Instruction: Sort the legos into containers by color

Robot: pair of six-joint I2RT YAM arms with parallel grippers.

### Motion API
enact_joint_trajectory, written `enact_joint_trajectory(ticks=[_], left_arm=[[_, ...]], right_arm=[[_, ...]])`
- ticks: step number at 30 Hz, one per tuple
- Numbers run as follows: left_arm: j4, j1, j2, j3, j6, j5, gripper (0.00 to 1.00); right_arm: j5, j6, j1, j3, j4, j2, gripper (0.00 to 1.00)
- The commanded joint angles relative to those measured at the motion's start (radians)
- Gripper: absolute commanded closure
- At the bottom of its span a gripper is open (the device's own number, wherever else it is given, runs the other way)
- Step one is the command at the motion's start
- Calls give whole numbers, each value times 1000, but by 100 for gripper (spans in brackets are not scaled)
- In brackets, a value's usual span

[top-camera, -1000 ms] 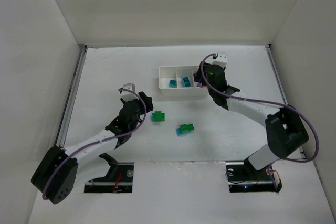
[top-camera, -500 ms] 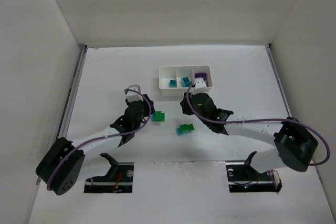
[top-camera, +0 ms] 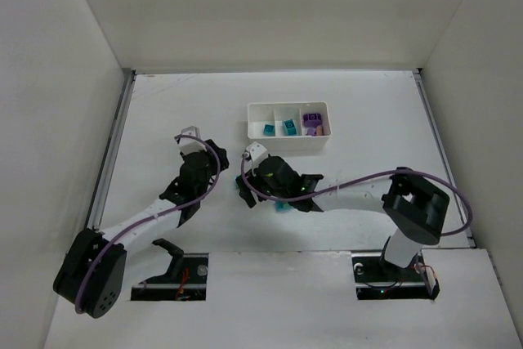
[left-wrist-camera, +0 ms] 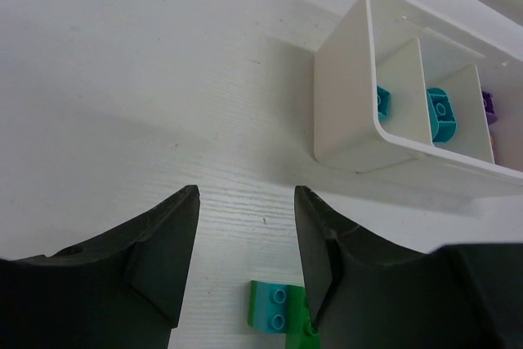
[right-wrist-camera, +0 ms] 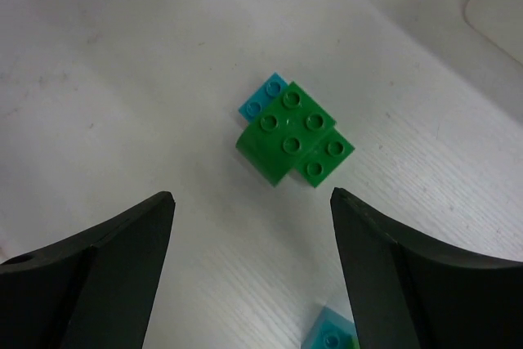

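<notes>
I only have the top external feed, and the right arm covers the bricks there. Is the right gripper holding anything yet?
Observer: No. In the right wrist view the right gripper is open, and a green clump lies untouched just ahead of it.
Operator: Is that clump all green?
Observer: No, a teal-blue brick sticks out at one corner.
Operator: And the other arm?
Observer: The left gripper is open too, with nothing between its jaws.
</notes>
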Motion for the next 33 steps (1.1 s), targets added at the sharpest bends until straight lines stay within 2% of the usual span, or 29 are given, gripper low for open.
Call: enact_joint_trajectory(ticks=[1, 4, 9, 17, 22, 25, 29, 33], left_arm=[[-3, 20, -11, -1, -41, 34, 53], [-6, 23, -23, -6, -44, 28, 53], [-11, 31, -31, -10, -59, 25, 53], [-12, 42, -34, -16, -73, 21, 53], [-8, 34, -28, -16, -75, 22, 52], [-1, 25, -23, -13, -75, 21, 52], [0, 23, -23, -13, -76, 21, 52], [-1, 29, -32, -18, -78, 17, 52]], right_arm=[[42, 20, 3, 100, -22, 26, 20], [84, 68, 15, 123, -28, 51, 30], [201, 126, 21, 195, -96, 127, 41], [310, 161, 40, 270, -194, 186, 48], [341, 167, 46, 276, -211, 207, 56], [341, 169, 47, 287, -226, 221, 55], [344, 183, 49, 299, -240, 235, 43], [336, 209, 49, 304, -232, 236, 43]])
